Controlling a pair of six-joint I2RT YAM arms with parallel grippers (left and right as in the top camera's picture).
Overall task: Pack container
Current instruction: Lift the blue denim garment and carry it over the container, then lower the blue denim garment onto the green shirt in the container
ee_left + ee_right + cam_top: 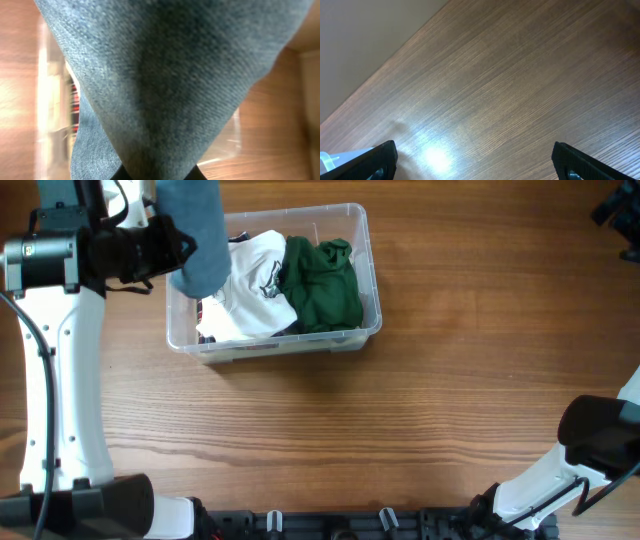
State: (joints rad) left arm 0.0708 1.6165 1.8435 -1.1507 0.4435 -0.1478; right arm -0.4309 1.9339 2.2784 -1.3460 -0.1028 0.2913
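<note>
My left hand (pixel 165 245) is clamped shut on a bunch of denim cloth (pixel 200 235), which hangs over the left end of the container (pixel 340 340). The container sits on the tabletop (pixel 450 400) toward the far edge, with a white shirt (pixel 255 285) in its left half and a green garment (pixel 322 285) in its right.

My main worry is where the denim would land. From above it seems to straddle the left wall rather than hang fully inside. If I let go here, I judge part of it would drape over the rim and its weight could pull the rest out onto the tabletop.

The container also looks fairly full, so a bulky piece may sit above the rim. Pushing it down could shove the shirt up.

Dragging the cloth sideways could snag the rim and slide or tip the light container. My right hand (pixel 482 162) is wide open over bare wood, well apart from it, so nothing steadies it.

The denim fills over half of the left wrist view, so I'd be lowering almost blind.
</note>
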